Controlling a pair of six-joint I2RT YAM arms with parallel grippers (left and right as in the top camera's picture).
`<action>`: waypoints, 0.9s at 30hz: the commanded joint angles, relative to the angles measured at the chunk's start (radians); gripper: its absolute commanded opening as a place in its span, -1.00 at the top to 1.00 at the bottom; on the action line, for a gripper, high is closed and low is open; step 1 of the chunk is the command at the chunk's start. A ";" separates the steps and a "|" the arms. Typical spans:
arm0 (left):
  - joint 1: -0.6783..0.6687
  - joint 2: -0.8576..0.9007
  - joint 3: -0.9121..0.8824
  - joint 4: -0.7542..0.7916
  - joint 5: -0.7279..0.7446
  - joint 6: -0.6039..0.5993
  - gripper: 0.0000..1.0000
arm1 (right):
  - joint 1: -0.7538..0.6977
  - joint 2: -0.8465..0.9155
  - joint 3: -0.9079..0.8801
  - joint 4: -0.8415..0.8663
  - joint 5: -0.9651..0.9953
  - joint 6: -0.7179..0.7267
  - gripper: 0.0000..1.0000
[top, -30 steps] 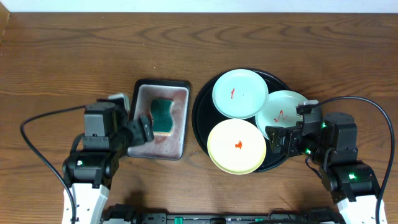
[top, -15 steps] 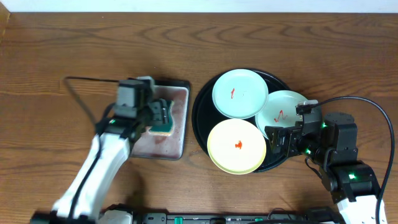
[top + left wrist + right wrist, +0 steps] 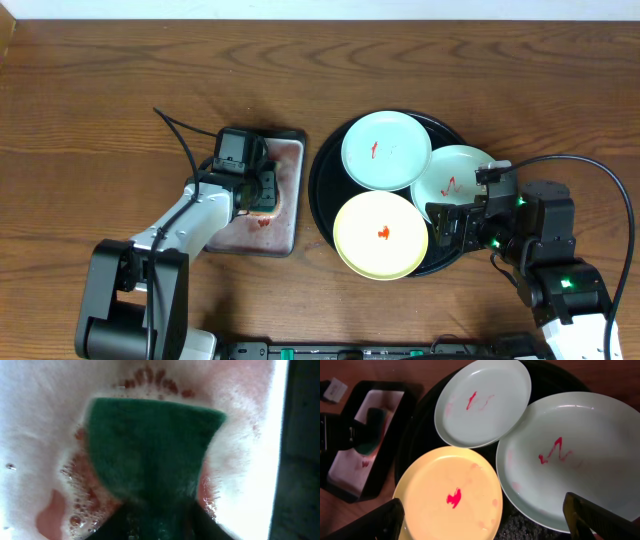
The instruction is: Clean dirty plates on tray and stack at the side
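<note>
Three plates lie on the round black tray (image 3: 322, 190): a mint one (image 3: 386, 150) at the back, a second mint one (image 3: 455, 178) on the right, and a yellow one (image 3: 380, 235) in front. Each carries a red smear. My left gripper (image 3: 262, 187) is down in the grey metal tray (image 3: 285, 225), shut on the green sponge (image 3: 150, 445), which is pinched narrow between the jaws amid pink foam. My right gripper (image 3: 490, 520) hangs open over the black tray's front right, one finger (image 3: 385, 522) above the yellow plate (image 3: 445, 495), the other (image 3: 600, 520) above the right mint plate (image 3: 570, 455).
The grey metal tray holds reddish soapy water and stands just left of the black tray on the wooden table (image 3: 100, 90). A black cable (image 3: 185, 135) loops from the left arm over the table. Another cable (image 3: 600, 175) arcs behind the right arm.
My left arm has stretched forward into the grey tray, and its jaws have closed from wide open onto the sponge. The right arm and the plates have not moved.
</note>
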 commanded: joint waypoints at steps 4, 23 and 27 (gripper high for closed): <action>-0.003 0.022 0.008 -0.011 0.002 0.002 0.85 | -0.003 0.001 0.021 0.002 -0.011 0.014 -0.99; -0.005 -0.072 -0.001 -0.069 -0.020 -0.029 -0.25 | -0.003 0.001 0.021 0.002 -0.011 0.010 -0.99; -0.007 -0.027 -0.001 -0.062 -0.020 -0.028 -0.20 | -0.003 0.001 0.021 0.002 -0.011 0.010 -0.99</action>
